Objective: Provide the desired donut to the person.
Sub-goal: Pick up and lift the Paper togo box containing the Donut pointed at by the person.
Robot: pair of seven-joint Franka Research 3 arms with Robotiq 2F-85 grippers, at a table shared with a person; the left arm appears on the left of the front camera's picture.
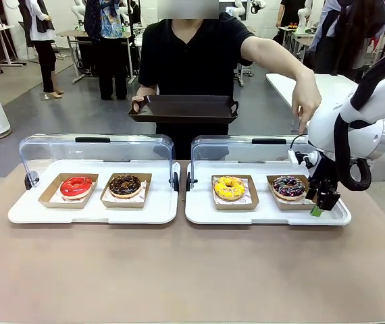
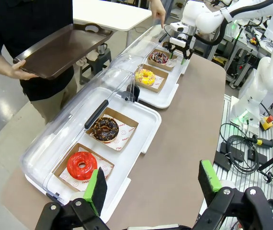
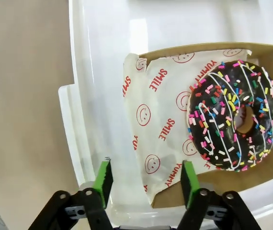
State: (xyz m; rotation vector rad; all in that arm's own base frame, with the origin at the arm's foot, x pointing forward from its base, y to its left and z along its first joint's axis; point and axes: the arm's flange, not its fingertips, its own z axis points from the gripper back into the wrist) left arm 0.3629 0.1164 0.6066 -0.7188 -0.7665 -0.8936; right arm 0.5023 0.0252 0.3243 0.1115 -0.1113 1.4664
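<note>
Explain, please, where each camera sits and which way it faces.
Front view: on the robot's side, facing across the table to the person; the right gripper shows.
Left wrist view: above the table's end, looking along both trays; the left gripper, open, shows.
Right wrist view: looking down on the sprinkled donut; its own open fingers show.
Shared: all three show the sprinkled donut.

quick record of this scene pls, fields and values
left tray: red donut, chocolate donut
right tray: yellow donut, sprinkled donut
covers: left cover, right cover, both raised
person: holds dark tray; free hand points down over right tray's end
right claw: jaws apart at sprinkled donut's box edge
left claw: open, empty
</note>
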